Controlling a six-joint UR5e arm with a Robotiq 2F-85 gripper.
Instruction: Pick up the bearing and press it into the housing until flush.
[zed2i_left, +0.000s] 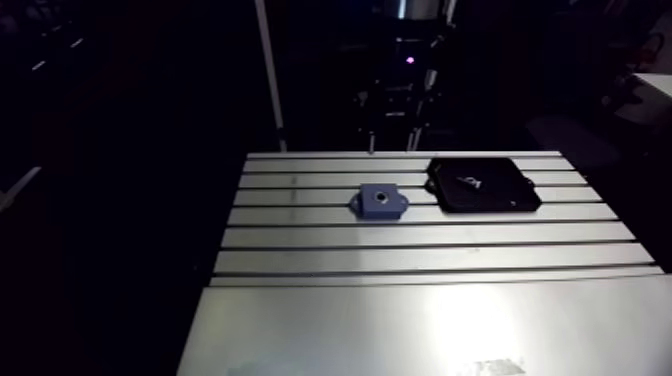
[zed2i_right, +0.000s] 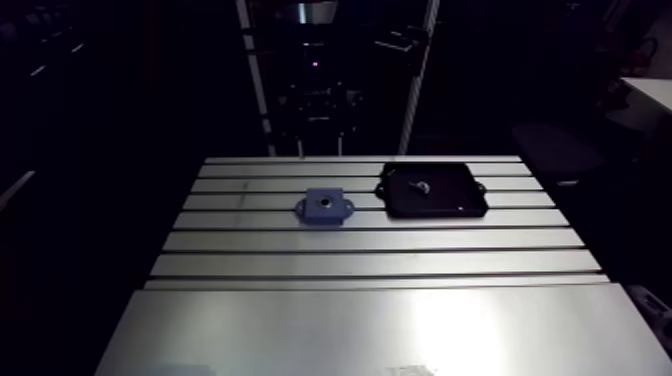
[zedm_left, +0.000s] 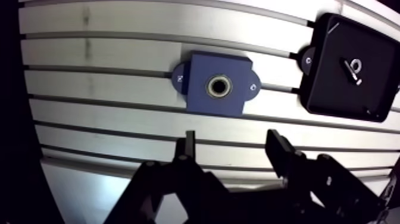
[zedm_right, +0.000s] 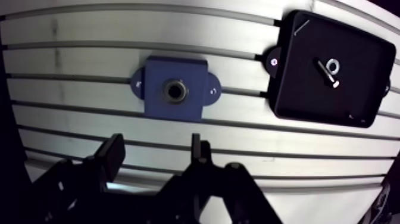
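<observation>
Seemingly seated already: bearing (zedm_left: 218, 87), a metal ring in the bore of the blue housing (zedm_left: 202, 102), just ahead of the gripper (zedm_left: 232, 137), jaws released, holding nothing. If proud, press straight down, centred, without tilt. Ignore black tray (zedm_left: 333, 92) beside.

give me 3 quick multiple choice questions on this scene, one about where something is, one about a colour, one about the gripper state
1. Where do the small metal parts lie?
A in the tray
B on the housing
C in the gripper

2. What colour is the housing?
A red
B blue
C white

3. How is the gripper?
A shut on a part
B open and empty
C shut and empty

Answers:
1 A: they rest on the black tray's floor.
2 B: the block with the round bore is blue.
3 B: in the wrist view the jaws stand apart with nothing between them.
</observation>
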